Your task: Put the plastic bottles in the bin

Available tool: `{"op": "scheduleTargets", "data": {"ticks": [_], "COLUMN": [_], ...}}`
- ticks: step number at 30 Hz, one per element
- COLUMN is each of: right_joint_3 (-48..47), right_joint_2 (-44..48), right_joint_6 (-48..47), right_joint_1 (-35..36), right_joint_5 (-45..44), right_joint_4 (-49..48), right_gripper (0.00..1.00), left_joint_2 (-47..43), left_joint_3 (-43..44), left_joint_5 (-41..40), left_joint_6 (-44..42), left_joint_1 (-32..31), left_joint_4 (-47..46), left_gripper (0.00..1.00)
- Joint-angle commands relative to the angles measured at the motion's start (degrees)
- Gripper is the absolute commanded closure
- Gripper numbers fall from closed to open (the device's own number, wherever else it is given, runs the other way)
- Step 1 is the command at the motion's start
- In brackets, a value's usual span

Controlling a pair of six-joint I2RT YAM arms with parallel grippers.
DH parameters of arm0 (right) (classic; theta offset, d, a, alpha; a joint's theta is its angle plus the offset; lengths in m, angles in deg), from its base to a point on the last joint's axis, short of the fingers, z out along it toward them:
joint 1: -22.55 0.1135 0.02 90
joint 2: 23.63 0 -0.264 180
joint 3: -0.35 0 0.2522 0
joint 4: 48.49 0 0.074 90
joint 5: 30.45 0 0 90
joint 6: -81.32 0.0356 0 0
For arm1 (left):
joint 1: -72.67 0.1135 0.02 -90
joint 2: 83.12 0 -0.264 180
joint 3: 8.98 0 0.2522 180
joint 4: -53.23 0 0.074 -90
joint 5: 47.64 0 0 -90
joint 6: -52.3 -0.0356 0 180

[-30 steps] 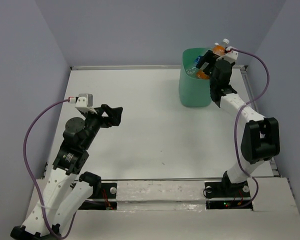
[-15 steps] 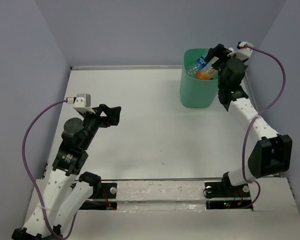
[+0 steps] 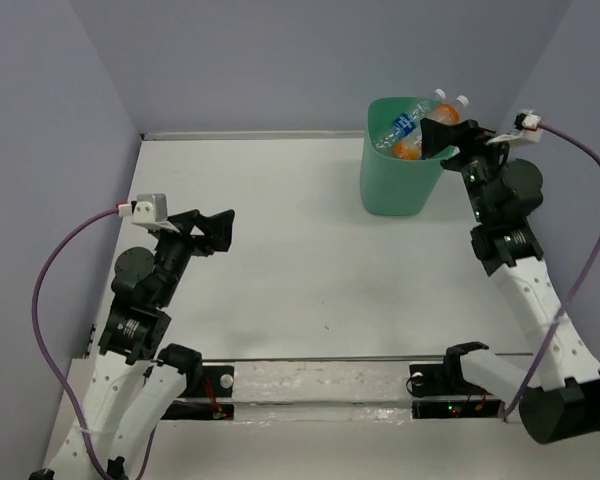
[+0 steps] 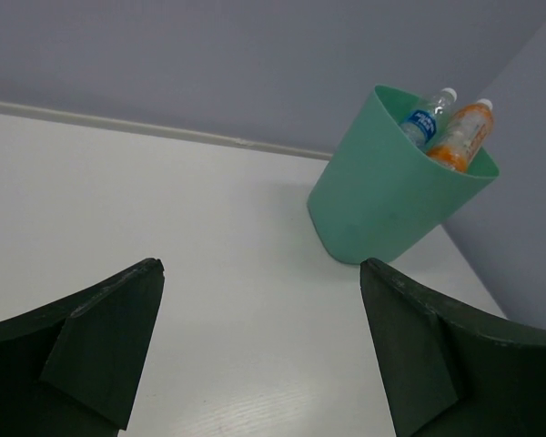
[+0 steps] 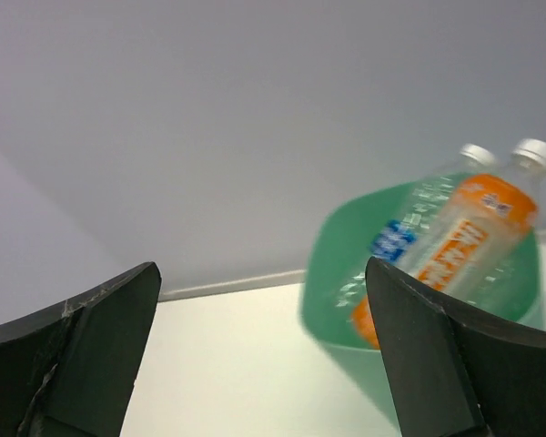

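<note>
Jaws spread wide, nothing held on either arm: right gripper [image 3: 443,130] hangs just beside the bin [image 3: 390,185] at its right rim, left gripper [image 3: 212,230] over the tabletop [image 3: 300,260] near its left edge. Bin stands upright at the far right corner. Plastic bottles [image 4: 425,118] lean inside, necks above the rim, one blue-labelled, one orange-labelled, white caps.

Looks like a robotics lab test cell — bare white bench [image 3: 280,230] boxed in by plain lavender-grey walls [image 3: 260,60] on three sides. Left arm [image 3: 140,295] and right arm [image 3: 525,285] bolted at its near edge, purple cables [image 3: 38,295] looping to the wrist cameras [image 3: 150,207] — staged prop: a mint-green bin [image 3: 390,185] of plastic bottles [image 3: 405,128].
</note>
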Motion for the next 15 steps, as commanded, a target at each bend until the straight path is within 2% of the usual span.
{"op": "scheduleTargets", "data": {"ticks": [1, 4, 7, 8, 13, 15], "right_joint_3": [3.9, 4.1, 2.6, 2.1, 3.5, 4.9], "right_joint_2": [12.1, 20.8, 29.6, 31.9, 45.2, 46.2], "right_joint_6": [7.1, 7.4, 6.0, 5.3, 2.7, 2.6], "right_joint_1": [0.4, 0.4, 0.4, 0.4, 0.4, 0.4], "right_joint_5": [18.8, 19.4, 15.9, 14.6, 4.6, 2.3], "right_joint_4": [1.1, 6.7, 15.2, 18.5, 20.7, 20.7], "right_gripper": [0.00, 0.00, 0.00, 0.00, 0.00, 0.00], "left_joint_2": [-3.6, -5.1, -6.9, -8.3, -13.0, -13.1], "left_joint_3": [-0.3, 1.2, 5.1, 6.1, 9.8, 10.4], "left_joint_5": [-0.1, 0.1, -0.5, -3.6, -9.1, -9.3], "left_joint_6": [2.4, 3.4, 3.3, 3.2, 0.6, 0.9], "left_joint_1": [0.3, 0.3, 0.3, 0.3, 0.3, 0.3], "left_joint_4": [-6.8, -7.6, -6.5, -6.1, -4.8, -3.8], "left_gripper": [0.01, 0.01, 0.01, 0.01, 0.01, 0.01]}}
